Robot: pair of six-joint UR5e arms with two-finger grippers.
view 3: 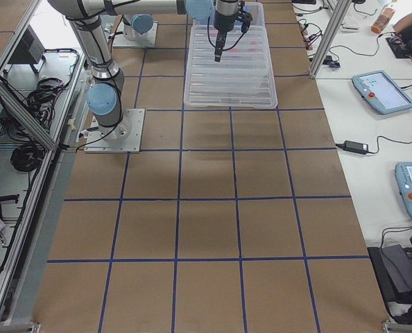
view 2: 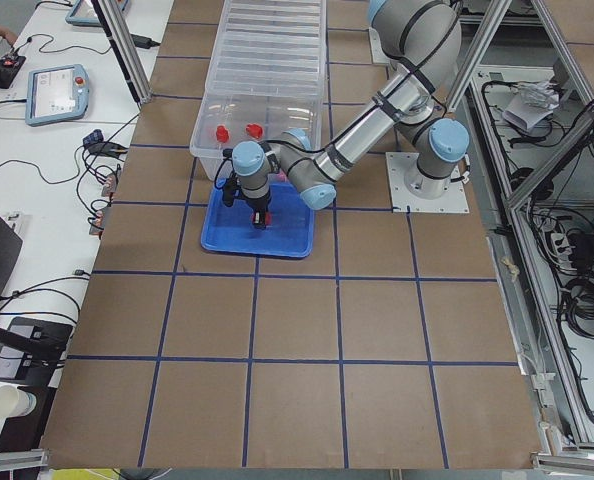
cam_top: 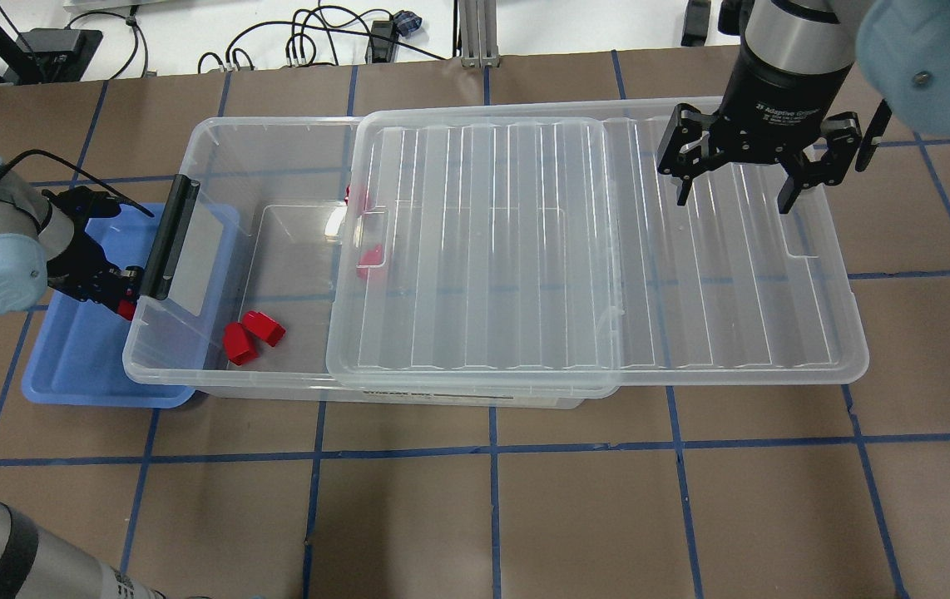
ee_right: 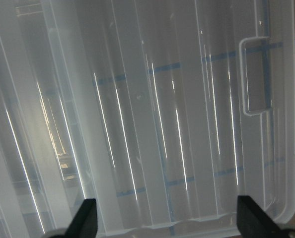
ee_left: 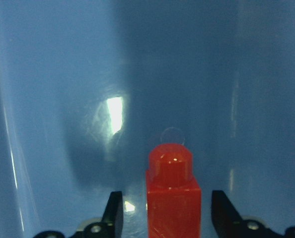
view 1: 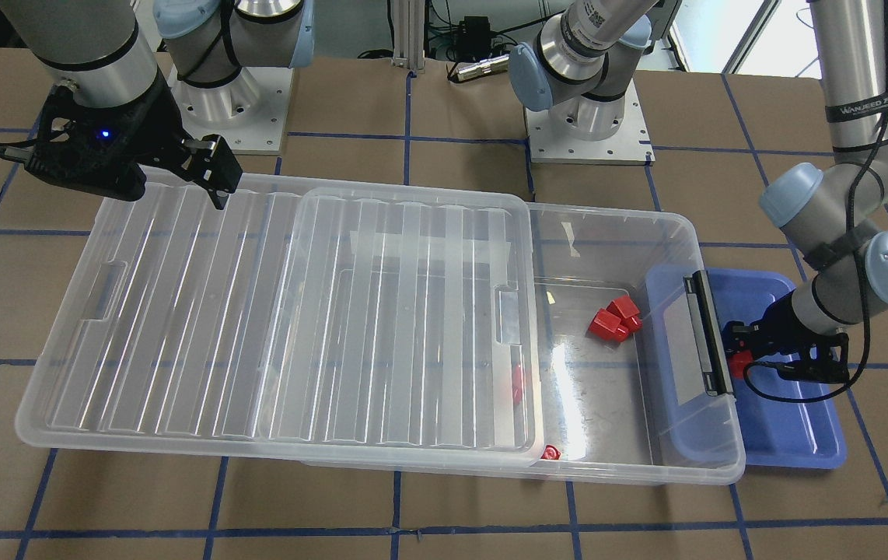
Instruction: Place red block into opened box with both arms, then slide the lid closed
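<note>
A red block stands on the floor of the blue tray, stub pointing away from the wrist camera. My left gripper is open and straddles it, with a small gap on each side. The same gripper sits just outside the box's black latch bar. The clear box holds two red blocks in its uncovered end, and more red shows under the lid's edge. The ribbed lid lies slid partly off toward my right. My right gripper hangs open above the lid's far end, holding nothing.
The blue tray is beside the box's latch end. The arm bases stand on the brown taped table behind the box. Cables and an aluminium post lie beyond the far table edge.
</note>
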